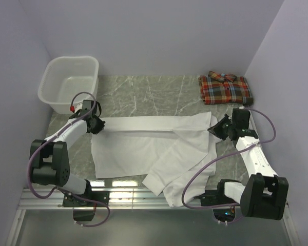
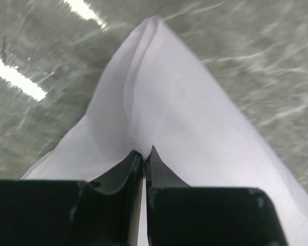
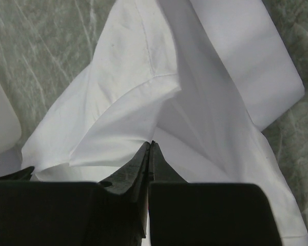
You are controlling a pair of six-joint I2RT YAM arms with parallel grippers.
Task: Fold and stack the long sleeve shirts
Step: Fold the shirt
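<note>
Laundry basket [image 1: 47, 88]: white plastic, far-left corner of the table [image 1: 159, 89], against the walls. Its inside shows only its own pale floor. It stands just behind the left arm and does not touch either shirt.

Plaid shirt [image 1: 226, 88]: red-orange with blue and white lines. It is folded into a compact rectangle with the collar on top, and sits at the far-right corner of the table, apart from the white one.

White shirt [image 1: 138, 151]: spread flat across the middle of the table, long side running left to right. A sleeve is folded diagonally over the right half. The near-right part is rumpled and reaches the table's near edge.

Left gripper [image 1: 98, 124]: at the shirt's far-left corner. In the wrist view the left gripper [image 2: 143, 151] has its black fingers pressed together on a ridge of the white shirt [image 2: 169, 102]. The cloth rises in a tent from the marbled table [image 2: 256, 51] up into the tips.

Right gripper [image 1: 216, 128]: at the shirt's far-right edge. In its wrist view the right gripper [image 3: 150, 145] has its fingers closed tight, pinching a fold of the white shirt [image 3: 133, 102]. A stitched hem curls over just above the tips, a flat white band of cloth lies at upper right, and the table [image 3: 51, 51] shows on the left.
</note>
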